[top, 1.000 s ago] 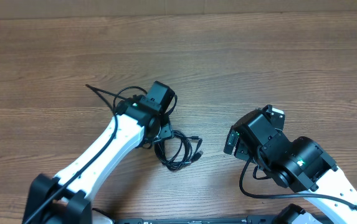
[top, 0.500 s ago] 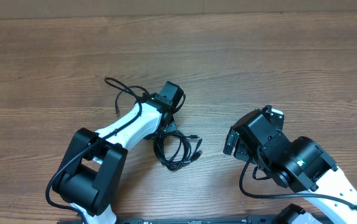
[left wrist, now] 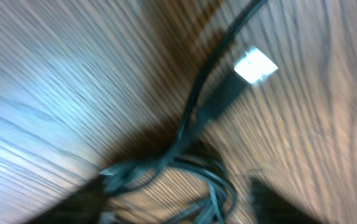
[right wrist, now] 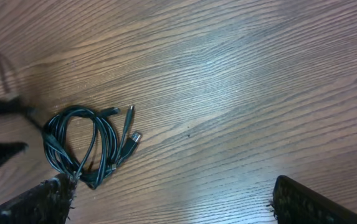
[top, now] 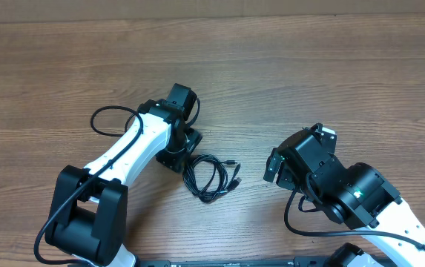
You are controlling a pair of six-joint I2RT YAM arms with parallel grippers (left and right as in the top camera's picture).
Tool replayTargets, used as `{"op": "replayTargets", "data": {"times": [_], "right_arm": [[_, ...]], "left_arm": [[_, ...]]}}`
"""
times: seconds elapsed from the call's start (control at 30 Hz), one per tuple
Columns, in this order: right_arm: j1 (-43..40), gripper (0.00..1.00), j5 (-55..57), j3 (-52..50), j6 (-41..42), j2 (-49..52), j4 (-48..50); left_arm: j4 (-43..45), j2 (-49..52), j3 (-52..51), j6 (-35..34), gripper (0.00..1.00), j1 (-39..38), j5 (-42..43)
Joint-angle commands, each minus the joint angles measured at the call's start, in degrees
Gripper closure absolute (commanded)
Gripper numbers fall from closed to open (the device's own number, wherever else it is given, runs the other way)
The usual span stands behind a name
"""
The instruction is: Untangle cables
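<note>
Brown wood-grain counter [top: 331, 67] all round, seen from above. Near its front middle, cables [top: 211, 178]: two thin black cords looped together in one loose coil, lying flat, not separated. Small plug ends [top: 235, 178] sticking out at the coil's right side, close to each other. Just left of the coil, left gripper [top: 175, 153], pointed down at the counter by the coil's edge; cannot tell from above whether touching. From its own wrist camera, badly blurred: dark fingers [left wrist: 72, 205] at the bottom corners, standing apart, with cords and one bright plug tip [left wrist: 255, 65] between and beyond them, nothing seen clamped. To the coil's right, with clear wood between, right gripper [right wrist: 169, 196], jaws spread wide, holding nothing, hovering over bare wood with the coil off to its left.
</note>
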Motion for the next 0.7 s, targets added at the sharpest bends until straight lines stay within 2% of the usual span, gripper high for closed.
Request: {"op": "replayTargets", "data": {"times": [0.0,0.07,0.1,0.17,0.33,0.47,0.5,0.57,0.63,0.67], "right_arm": [[0.22,0.0,-0.04,-0.42,0.17,-0.28,0.37],[0.22,0.0,-0.04,-0.42,-0.04,-0.28,0.11],[0.22,0.0,-0.07,-0.42,-0.02,-0.28,-0.11],[0.22,0.0,-0.04,-0.42,-0.02,-0.28,-0.28],[0.22,0.0,-0.02,-0.42,-0.02,-0.28,-0.24],[0.22,0.0,0.17,-0.42,-0.02,-0.28,0.59],[0.22,0.0,0.17,-0.42,-0.02,-0.28,0.72],[0.22,0.0,0.13,-0.42,0.0,-0.28,0.61],[0.22,0.0,0.13,-0.42,0.0,-0.28,0.28],[0.22,0.0,0.13,-0.42,-0.02,-0.28,0.07]], "left_arm": [[2.34,-0.9,1.25,8.35,0.0,-0.11,5.92],[3.13,-0.92,1.25,24.72,0.01,-0.13,5.7],[2.56,-0.92,1.25,30.51,0.01,-0.13,5.01],[-0.5,-0.9,1.22,37.07,0.0,-0.61,0.24],[-8.24,-0.9,0.66,42.58,0.01,-3.43,-13.99],[-6.47,-0.9,-2.21,43.36,0.02,-6.14,-13.16],[-5.03,-0.9,-3.37,43.34,0.1,-6.88,-12.87],[-1.9,-0.9,-5.75,43.34,0.21,-8.11,-12.9],[1.16,-0.9,-8.09,43.41,0.21,-9.01,-12.96],[2.54,-0.9,-9.16,43.78,0.24,-9.31,-13.07]]}}
